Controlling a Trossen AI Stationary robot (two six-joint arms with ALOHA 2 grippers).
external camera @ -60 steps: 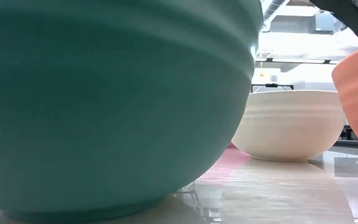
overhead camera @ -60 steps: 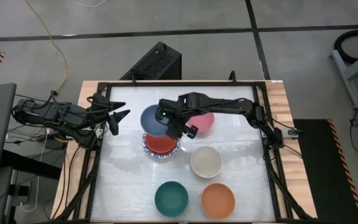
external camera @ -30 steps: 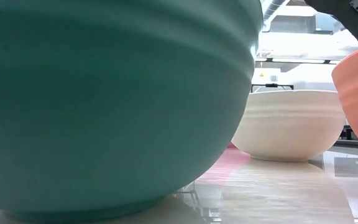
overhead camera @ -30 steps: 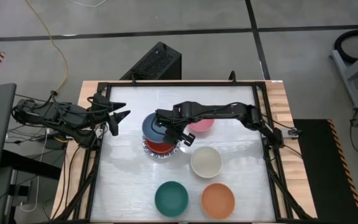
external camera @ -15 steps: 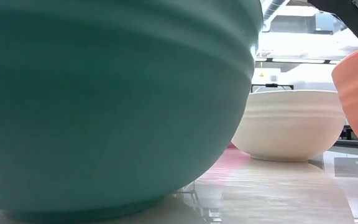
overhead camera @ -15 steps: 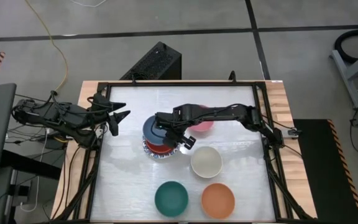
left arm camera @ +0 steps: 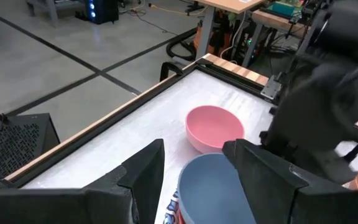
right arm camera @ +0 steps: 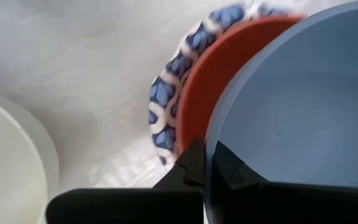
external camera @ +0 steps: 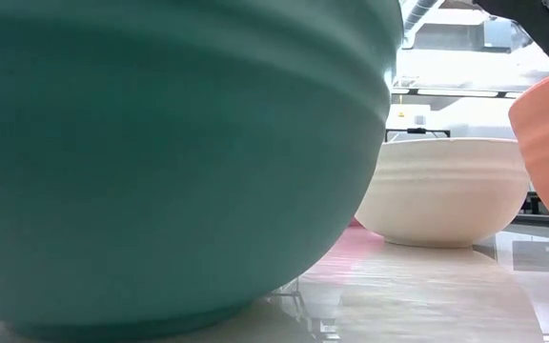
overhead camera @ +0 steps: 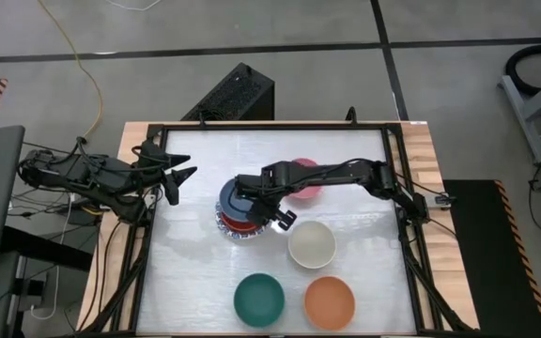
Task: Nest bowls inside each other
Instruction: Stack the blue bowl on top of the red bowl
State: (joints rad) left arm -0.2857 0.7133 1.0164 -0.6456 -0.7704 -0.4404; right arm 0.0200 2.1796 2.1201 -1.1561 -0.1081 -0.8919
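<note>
1. Bowls are sitting across the white bench [overhead camera: 195, 282]: a stack near its middle, with a blue bowl [overhead camera: 233, 198] tilting over a red bowl [overhead camera: 242, 222], which is nesting in a blue-patterned bowl [overhead camera: 229, 232].
2. Right hand [overhead camera: 249, 194] is reaching across from the right side and is pinching the blue bowl's rim; in the right wrist view its fingertips [right arm camera: 194, 163] are clamping tight on that rim, one on either side of the wall.
3. Blue bowl is lying partly over the red one, not yet seated level inside it.
4. Pink bowl [overhead camera: 304, 181] is standing just behind the right arm, apart from the stack.
5. Cream bowl [overhead camera: 311, 243] is sitting just beside the stack, toward the front right.
6. Green bowl [overhead camera: 258, 299] and orange bowl [overhead camera: 330, 301] are standing side by side near the front edge, apart from each other.
7. Left hand [overhead camera: 184, 177] is waiting at the bench's left edge, fingers spread and gripping nothing.
</note>
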